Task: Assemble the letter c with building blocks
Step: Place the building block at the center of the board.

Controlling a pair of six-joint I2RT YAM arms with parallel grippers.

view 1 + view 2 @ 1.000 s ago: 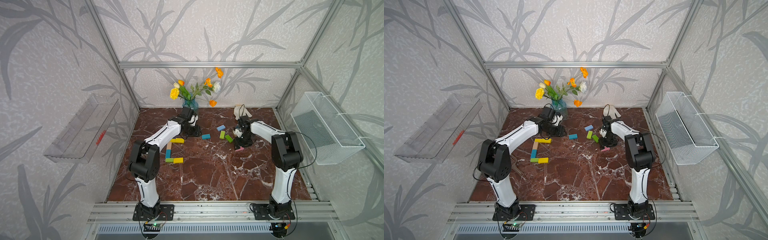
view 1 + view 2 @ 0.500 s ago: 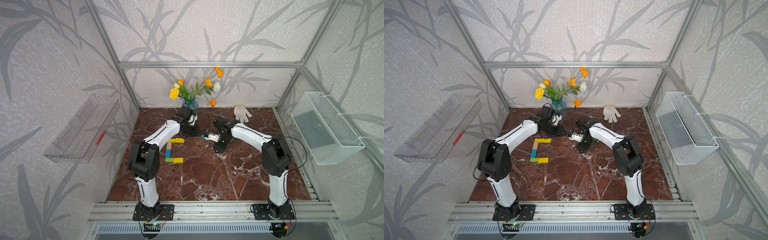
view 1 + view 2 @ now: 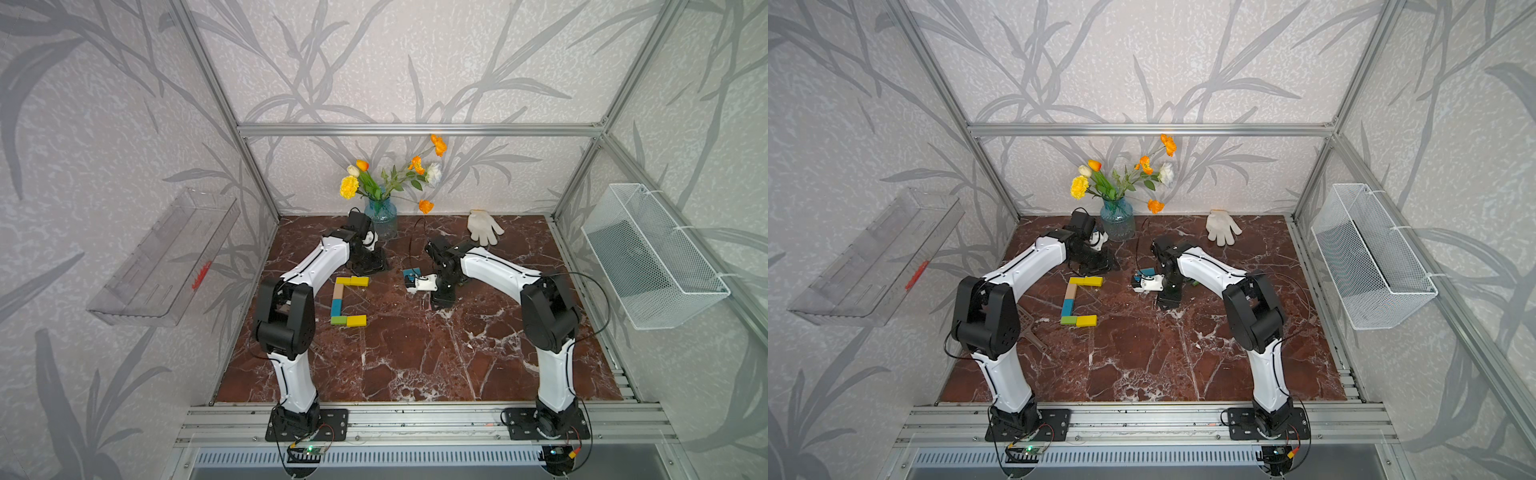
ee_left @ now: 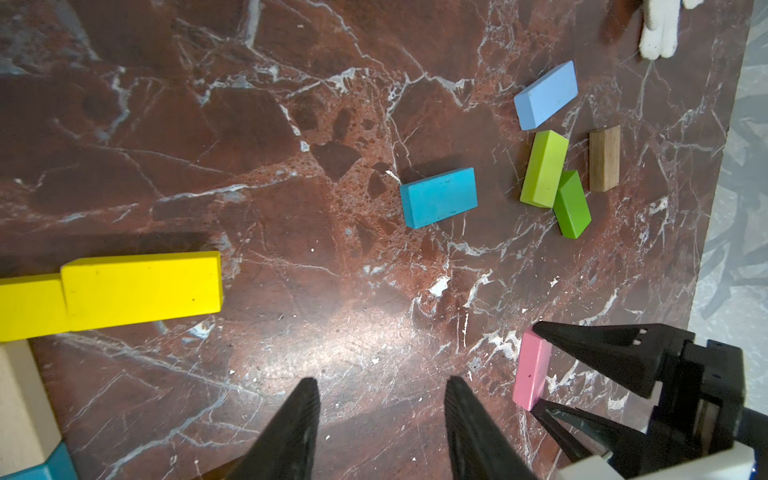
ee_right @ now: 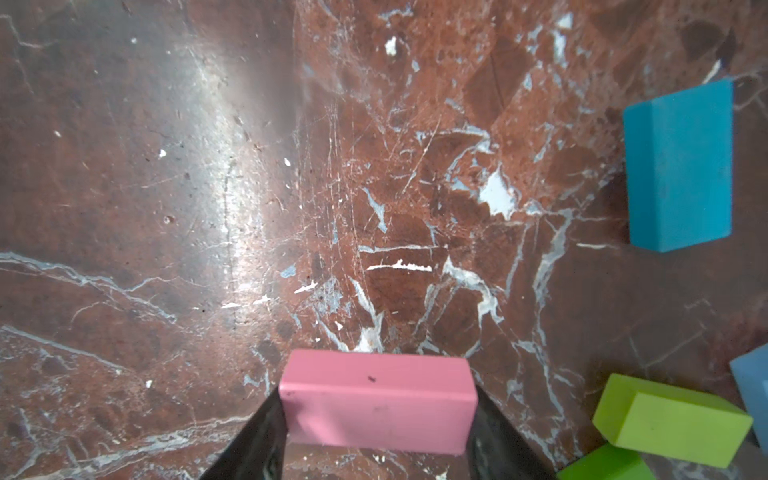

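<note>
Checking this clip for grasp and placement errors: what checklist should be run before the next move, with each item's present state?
1. Grip on the pink block by the right gripper: ok, clamped between the jaws.
2. The left gripper open and empty: ok.
3. The letter c has three sides laid: ok.
4. Grippers apart from each other: ok, though close.
5. Where the pink block belongs: cannot tell.

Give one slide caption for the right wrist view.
Right gripper holding a pink block; a teal block lies on the marble table.
</note>
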